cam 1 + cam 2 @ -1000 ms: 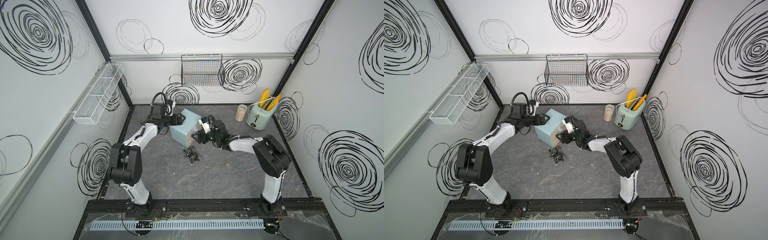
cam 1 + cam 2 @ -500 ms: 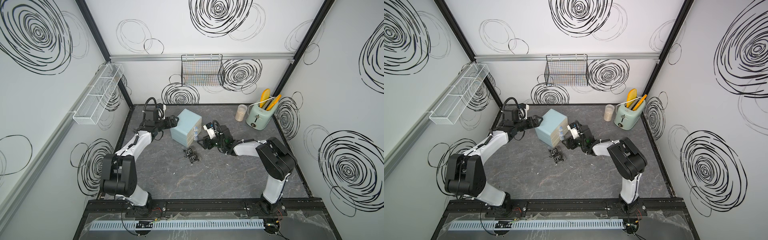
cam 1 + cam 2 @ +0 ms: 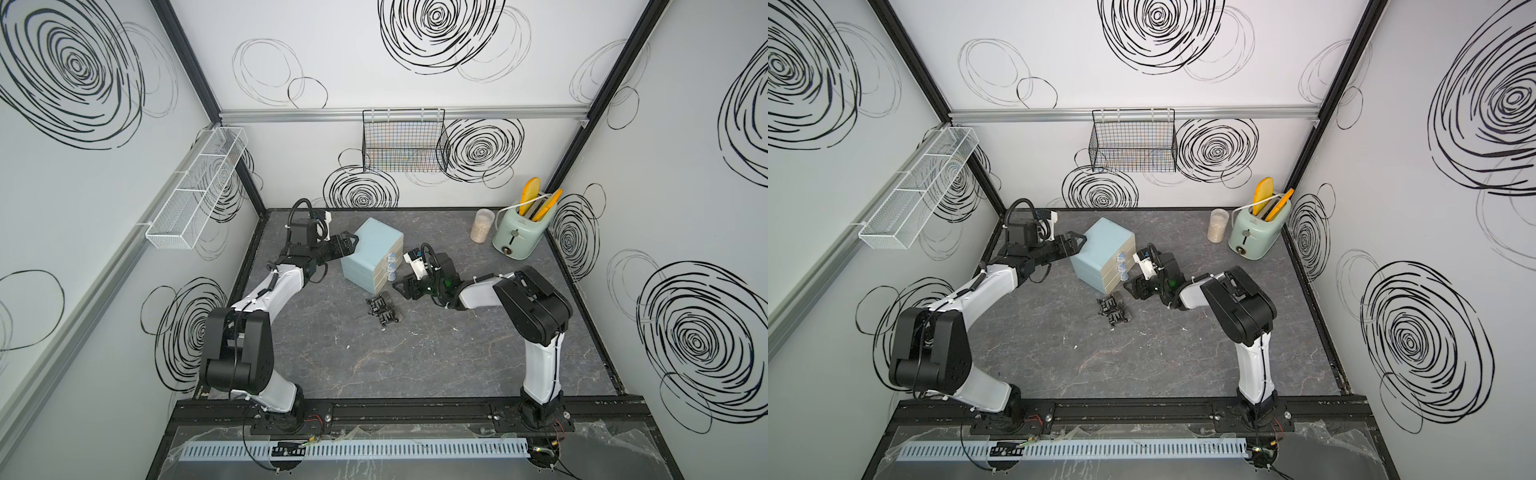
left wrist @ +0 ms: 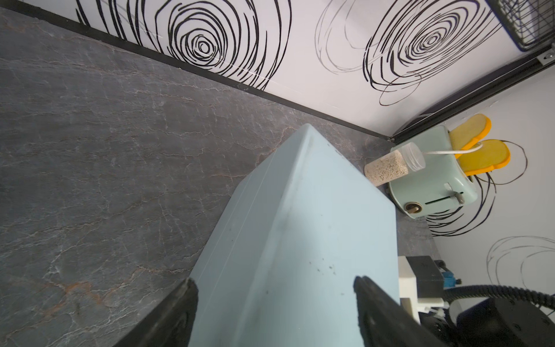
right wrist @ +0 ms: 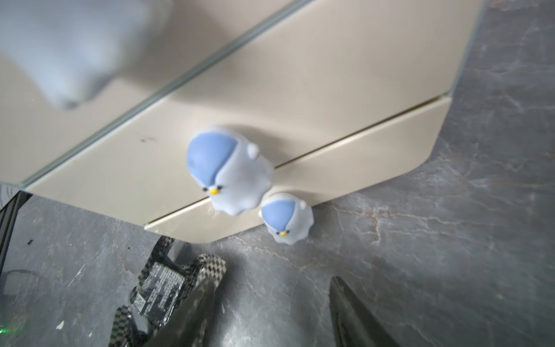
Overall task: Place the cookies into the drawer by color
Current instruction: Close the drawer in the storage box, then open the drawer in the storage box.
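Cookies (image 3: 384,309) black, crinkly foil, serrated ends, near smooth cream drawers (image 5: 300,75)

Left arm (image 3: 270,289) and right arm (image 3: 540,365) share white links, bulky black joints, ribbed black wrist cables (image 3: 300,201)

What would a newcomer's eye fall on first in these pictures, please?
Probably the pale-blue rounded cube cabinet towards the back of the dark marbled table, flanked by the open left gripper at its rear and the open right gripper before its penguin-shaped knobs. Next the black chequered foil packets lying in front of it, and the mint-green toaster in the far right corner.
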Robot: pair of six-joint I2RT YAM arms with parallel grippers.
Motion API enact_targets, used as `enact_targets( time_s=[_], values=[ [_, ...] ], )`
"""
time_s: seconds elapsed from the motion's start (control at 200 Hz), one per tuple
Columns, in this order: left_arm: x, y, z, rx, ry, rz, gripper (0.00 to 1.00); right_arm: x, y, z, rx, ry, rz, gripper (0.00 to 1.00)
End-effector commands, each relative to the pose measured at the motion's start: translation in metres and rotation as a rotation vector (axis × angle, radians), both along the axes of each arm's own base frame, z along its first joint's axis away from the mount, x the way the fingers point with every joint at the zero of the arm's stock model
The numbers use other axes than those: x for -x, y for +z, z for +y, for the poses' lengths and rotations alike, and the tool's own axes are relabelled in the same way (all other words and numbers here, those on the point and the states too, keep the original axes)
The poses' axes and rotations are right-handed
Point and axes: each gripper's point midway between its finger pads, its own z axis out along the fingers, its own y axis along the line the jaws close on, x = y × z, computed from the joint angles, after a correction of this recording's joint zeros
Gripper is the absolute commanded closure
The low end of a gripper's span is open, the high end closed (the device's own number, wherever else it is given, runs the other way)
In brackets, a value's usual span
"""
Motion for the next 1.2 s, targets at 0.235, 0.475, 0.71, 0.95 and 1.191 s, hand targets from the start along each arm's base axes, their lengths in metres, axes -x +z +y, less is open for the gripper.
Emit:
enact_targets(
  time_s=[0.235, 0.475, 0.71, 0.95, 1.191],
  values=[
    [-0.011, 0.001, -0.005, 0.053, -0.018, -0.026, 0.24, -0.018, 0.005, 0.021, -0.04, 0.034, -0.057, 0.4],
    [-0.013, -0.002, -0.009, 0.063, -0.034, -0.016, 0.3, -0.021, 0.003, 0.028, -0.053, 0.052, -0.067, 0.46],
    [-0.013, -0.007, -0.01, 0.064, -0.038, 0.0, 0.33, -0.021, 0.002, 0.033, -0.061, 0.057, -0.096, 0.49],
    [-0.014, -0.008, -0.01, 0.053, -0.04, 0.007, 0.34, -0.025, 0.005, 0.037, -0.076, 0.049, -0.119, 0.54],
    [-0.014, -0.009, -0.011, 0.056, -0.047, 0.009, 0.35, -0.025, 0.004, 0.042, -0.076, 0.061, -0.128, 0.56]
  ],
)
